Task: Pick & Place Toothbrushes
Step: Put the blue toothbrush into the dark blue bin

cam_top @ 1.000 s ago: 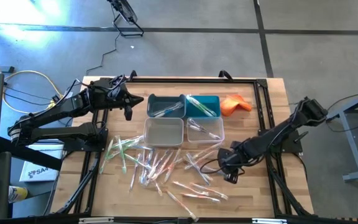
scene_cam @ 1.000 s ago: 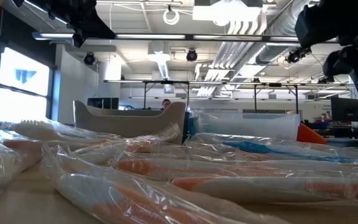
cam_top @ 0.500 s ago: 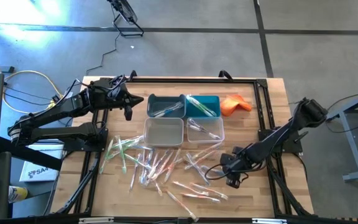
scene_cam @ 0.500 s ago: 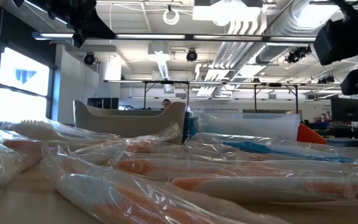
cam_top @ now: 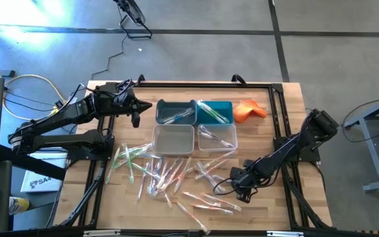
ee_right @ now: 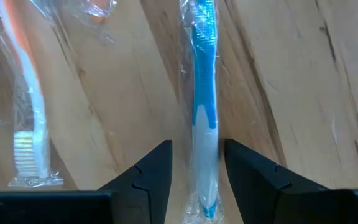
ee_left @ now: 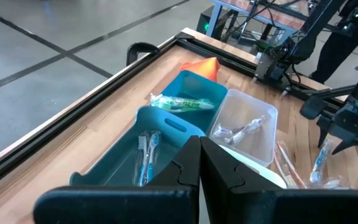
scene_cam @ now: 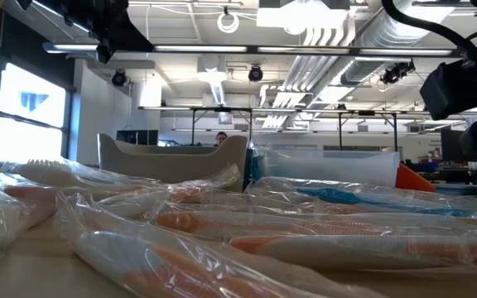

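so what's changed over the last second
The right pincer has moved down toward the table's near edge and lower over the pile, and now straddles a blue toothbrush with its fingers open on either side, not yet closed on it. The left pincer stayed shut beside the bins; the toothbrushes did not shift.

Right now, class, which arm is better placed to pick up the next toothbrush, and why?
The right arm. Its claw is open and straddles a blue toothbrush lying on the table. The left claw is shut and hangs by the bins, away from the loose pile.
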